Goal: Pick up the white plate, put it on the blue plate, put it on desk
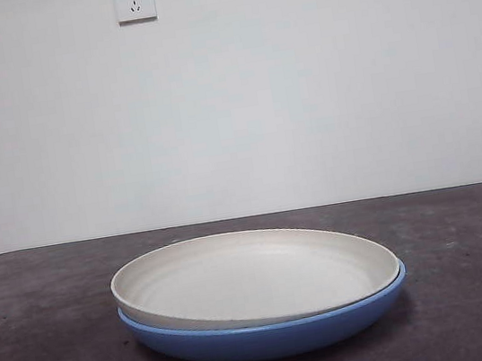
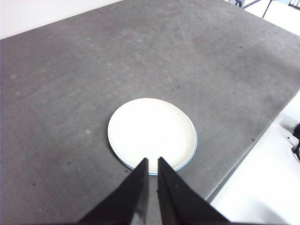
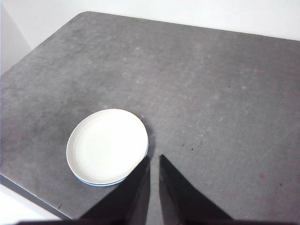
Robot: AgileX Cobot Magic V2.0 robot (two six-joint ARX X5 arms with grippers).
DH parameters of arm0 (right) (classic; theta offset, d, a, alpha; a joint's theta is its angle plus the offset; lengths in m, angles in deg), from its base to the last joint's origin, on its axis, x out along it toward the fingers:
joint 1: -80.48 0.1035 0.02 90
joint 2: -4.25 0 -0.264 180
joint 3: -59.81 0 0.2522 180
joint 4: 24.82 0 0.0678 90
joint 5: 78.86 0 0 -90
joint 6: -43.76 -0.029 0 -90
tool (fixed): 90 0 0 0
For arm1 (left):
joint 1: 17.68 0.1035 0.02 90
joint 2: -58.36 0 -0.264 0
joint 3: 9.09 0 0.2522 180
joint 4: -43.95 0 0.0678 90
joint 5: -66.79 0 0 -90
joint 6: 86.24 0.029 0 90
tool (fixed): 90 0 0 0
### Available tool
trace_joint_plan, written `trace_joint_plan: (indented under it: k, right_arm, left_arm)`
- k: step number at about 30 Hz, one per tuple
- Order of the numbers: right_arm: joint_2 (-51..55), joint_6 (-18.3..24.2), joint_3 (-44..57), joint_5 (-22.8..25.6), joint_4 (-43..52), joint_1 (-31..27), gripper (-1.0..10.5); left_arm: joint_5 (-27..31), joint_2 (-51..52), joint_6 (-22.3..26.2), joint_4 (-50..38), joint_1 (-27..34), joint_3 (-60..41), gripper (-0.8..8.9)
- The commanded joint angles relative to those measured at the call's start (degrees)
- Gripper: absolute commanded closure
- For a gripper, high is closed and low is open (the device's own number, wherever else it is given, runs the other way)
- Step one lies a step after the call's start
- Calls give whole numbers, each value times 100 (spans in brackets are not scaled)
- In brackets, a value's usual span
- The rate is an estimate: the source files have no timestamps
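The white plate lies stacked inside the blue plate on the desk, sitting slightly askew with its left rim raised. In the left wrist view the white plate covers the blue plate, which shows only as a thin rim. The right wrist view shows the same stack with a blue edge. My left gripper hangs high above the stack, jaws nearly together and empty. My right gripper is also high up, to the side of the stack, jaws nearly together and empty.
A white wall with a socket stands behind the desk. The desk's front edge runs close to the plates, with white floor beyond it. No arm shows in the front view.
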State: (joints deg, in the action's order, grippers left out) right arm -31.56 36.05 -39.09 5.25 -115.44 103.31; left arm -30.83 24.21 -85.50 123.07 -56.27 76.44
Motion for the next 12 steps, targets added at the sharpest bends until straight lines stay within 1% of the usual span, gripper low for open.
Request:
trace_joint_plan:
  k: [1, 7, 10, 12]
  right_arm:
    - [-33, 28, -103, -4, -385, 31, 920]
    - [-33, 28, -103, -4, -385, 31, 920]
    - [-33, 28, -103, -4, -385, 31, 920]
    - [-33, 28, -103, -2, -385, 31, 920]
  left_arm:
    - [11, -22, -15, -66, -44, 57, 785]
    - [37, -22, -13, -76, -13, 55, 785]
    - [-39, -22, -15, -85, 297, 9, 785]
    - [-245, -20, -15, -188, 710, -181, 785]
